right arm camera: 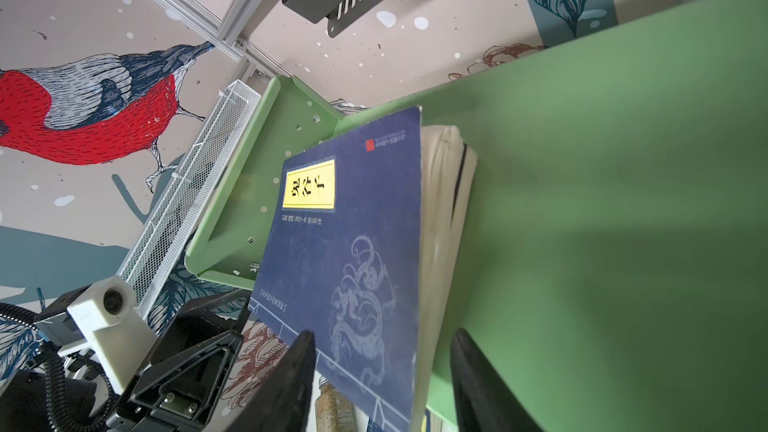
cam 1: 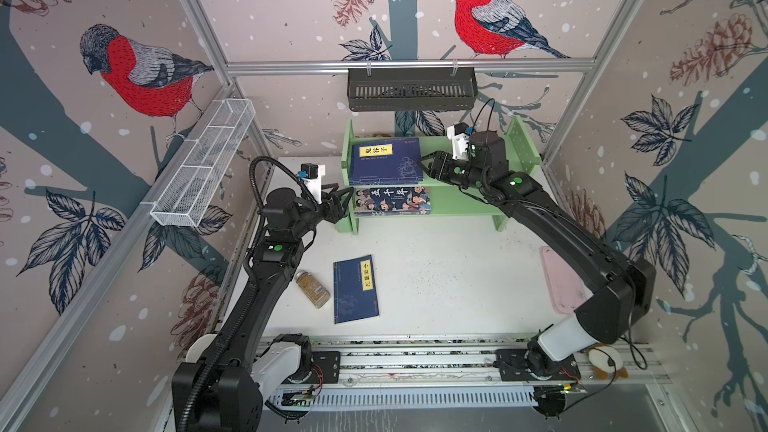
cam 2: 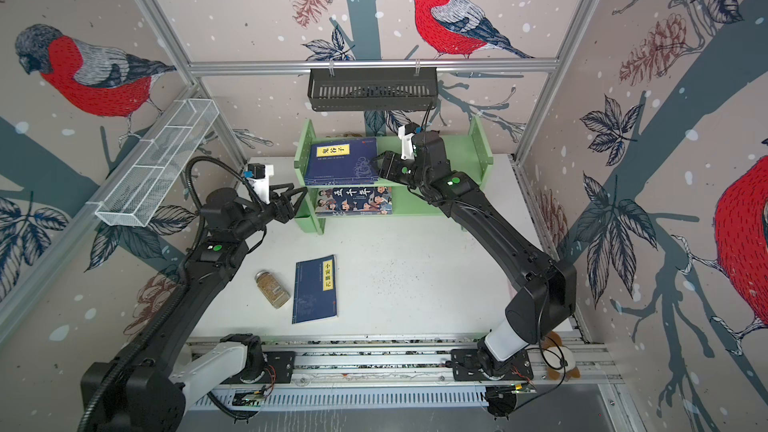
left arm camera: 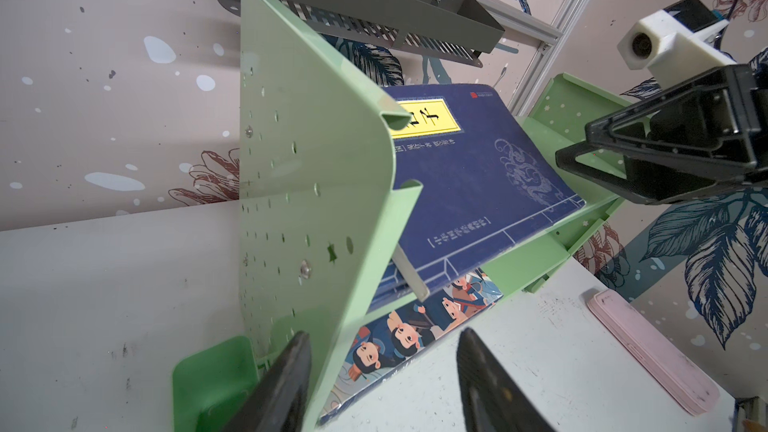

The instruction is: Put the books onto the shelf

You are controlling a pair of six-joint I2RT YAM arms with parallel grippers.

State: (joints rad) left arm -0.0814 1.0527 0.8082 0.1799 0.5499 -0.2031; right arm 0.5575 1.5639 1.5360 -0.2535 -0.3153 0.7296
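Light-green shelf (cam 1: 347, 147), navy yellow-labelled books (cam 1: 390, 168)

Left tool (cam 1: 348, 203) and right tool (cam 1: 424, 166) agape.

Spice jar (cam 1: 312, 288) and pink tray (cam 1: 561, 280) lie apart on the table (cam 1: 436, 276).

Robot lab cell: aluminium frame (cam 1: 409, 65), bird-print walls (cam 1: 291, 14).
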